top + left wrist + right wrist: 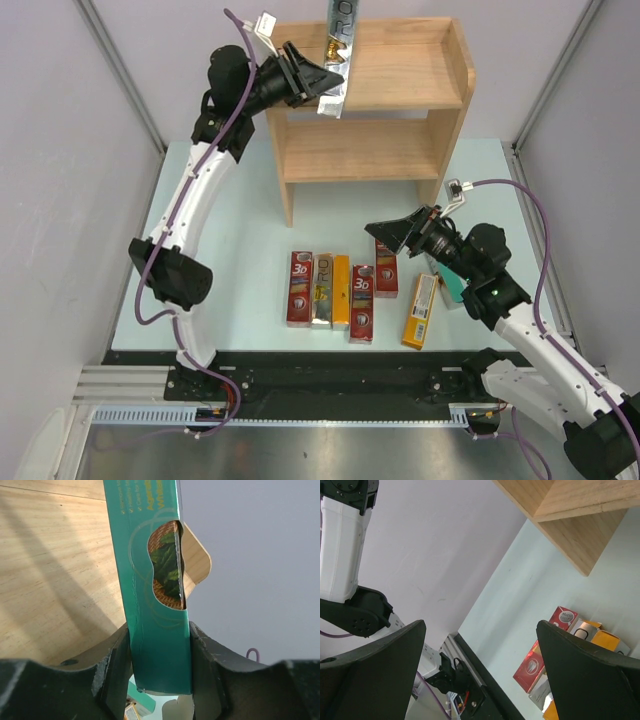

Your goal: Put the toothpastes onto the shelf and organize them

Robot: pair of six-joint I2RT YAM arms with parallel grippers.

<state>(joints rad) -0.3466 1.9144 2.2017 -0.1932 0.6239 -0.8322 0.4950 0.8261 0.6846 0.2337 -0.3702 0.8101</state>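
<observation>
Toothpaste carton [340, 40], upper centre of the overhead view: it is held roughly level, pointing toward the back, at the left end of the shelf [400, 70], over the top board, with its near end clamped in the left gripper [322, 85]. From overhead it shows a silvery face lettered "R.O". The left wrist view shows a teal-green face [132, 605] with a leaf picture. Both fingers press flat on its sides, the jaws partly closed around it. Cannot tell whether it touches the wood.

Step, as judged: placing this carton on the top tier. The next move calls for seating it on the board, squaring it to the back rim and then letting go gently. It is tall and slim and would likely topple if released on end.

Left arm: arcs from the lower left up to the upper left of the frame, wrist turned right toward the shelf.

Other cartons [341, 292]: red, silver and orange ones lie on the table [230, 230] at lower centre, in front of the shelf. A teal one sits partly under the right arm.

Right gripper [388, 232]: right of centre, jaws wide apart and empty, hovering above the right end of that group, pointing left.
</observation>
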